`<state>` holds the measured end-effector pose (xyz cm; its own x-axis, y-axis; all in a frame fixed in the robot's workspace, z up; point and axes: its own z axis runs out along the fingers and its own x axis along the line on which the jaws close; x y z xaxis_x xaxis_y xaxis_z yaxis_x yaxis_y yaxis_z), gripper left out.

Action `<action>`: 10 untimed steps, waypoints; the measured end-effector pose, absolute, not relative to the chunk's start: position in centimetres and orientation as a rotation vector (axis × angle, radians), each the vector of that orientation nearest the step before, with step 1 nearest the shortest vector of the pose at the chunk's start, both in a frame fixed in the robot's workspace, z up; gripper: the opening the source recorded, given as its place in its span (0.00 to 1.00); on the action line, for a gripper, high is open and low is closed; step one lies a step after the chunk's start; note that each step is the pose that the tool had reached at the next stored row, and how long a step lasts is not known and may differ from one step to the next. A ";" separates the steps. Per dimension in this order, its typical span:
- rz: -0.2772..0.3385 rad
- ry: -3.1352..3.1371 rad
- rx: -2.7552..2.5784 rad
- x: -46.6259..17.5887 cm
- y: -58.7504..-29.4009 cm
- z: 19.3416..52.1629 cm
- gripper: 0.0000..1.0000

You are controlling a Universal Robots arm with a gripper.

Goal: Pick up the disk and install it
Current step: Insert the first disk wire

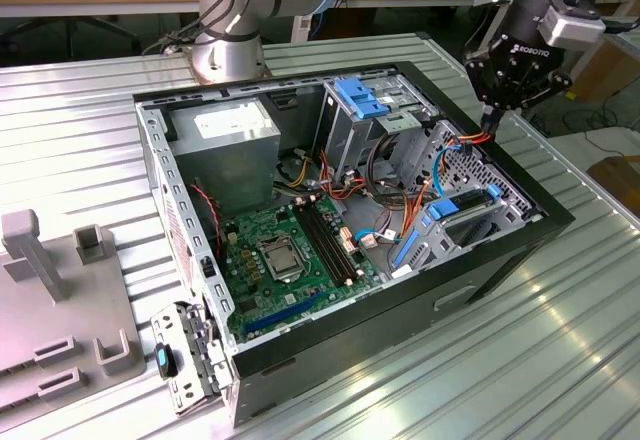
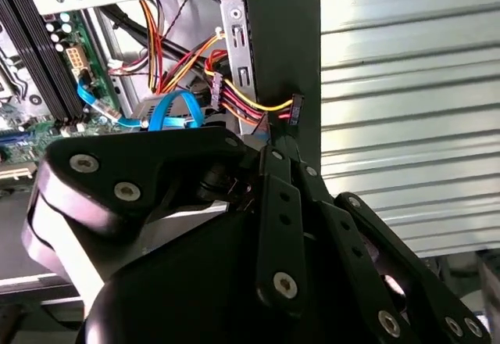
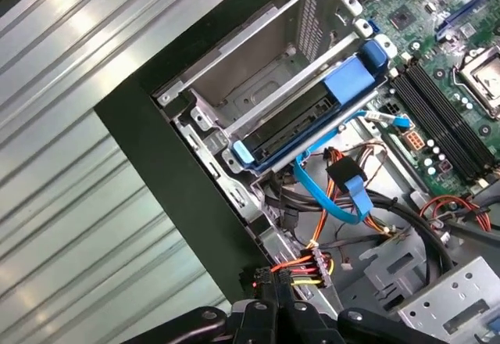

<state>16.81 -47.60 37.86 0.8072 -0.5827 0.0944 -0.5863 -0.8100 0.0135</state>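
The disk (image 3: 293,121), a dark flat drive in a bright blue carrier frame, lies in the lower slot of the metal drive cage inside the open computer case (image 1: 330,330). In the exterior view its blue frame (image 1: 462,203) sits at the case's right side. My gripper (image 1: 488,118) hangs over the case's right rim, above and beyond the disk. Its black fingers (image 2: 281,203) meet on a small black power connector (image 2: 296,110) trailing red and yellow wires (image 3: 306,270). A blue flat data cable (image 3: 332,195) hangs loose beside the disk.
The case lies on its side on a ribbed metal table (image 1: 500,360). Inside are a green motherboard (image 1: 285,250), a silver power supply (image 1: 225,145) and a blue-tabbed upper drive cage (image 1: 362,100). A grey fixture (image 1: 60,300) stands at the exterior view's left. The arm's base (image 1: 225,30) rises behind the case.
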 end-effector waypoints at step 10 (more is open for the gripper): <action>0.138 -0.711 3.021 17.3 -47.6 37.7 0.19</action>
